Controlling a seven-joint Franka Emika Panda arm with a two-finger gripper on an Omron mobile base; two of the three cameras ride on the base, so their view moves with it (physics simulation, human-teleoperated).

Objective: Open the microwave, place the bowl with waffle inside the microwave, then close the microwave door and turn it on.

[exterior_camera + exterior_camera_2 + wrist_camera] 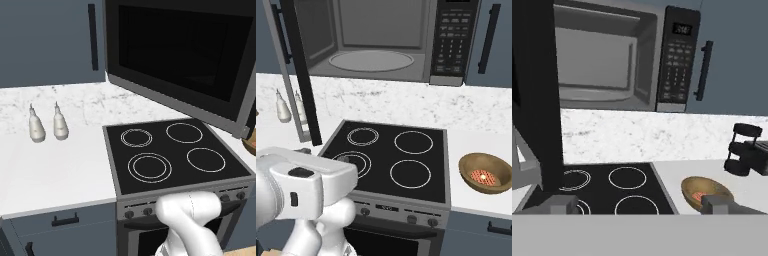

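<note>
Now the door (298, 75) is swung open; the fingers (644, 206), spread apart and empty, are best lowered squarely over the bowl (486, 172) on the counter (476, 140), right of the stove (388, 160).

Left base view sits behind-left, looking forward and down; stovetop (175, 152) at centre, microwave door (180, 55) swung out at 1 o'clock. Right base view looks from behind-right, same stovetop (388, 157) central, microwave (381, 40) at 12 o'clock, bowl (485, 172) at 4 o'clock. Hand view sits low and level, facing the microwave (619, 60), bowl (704, 190) at 5 o'clock. All three share the stovetop.
</note>
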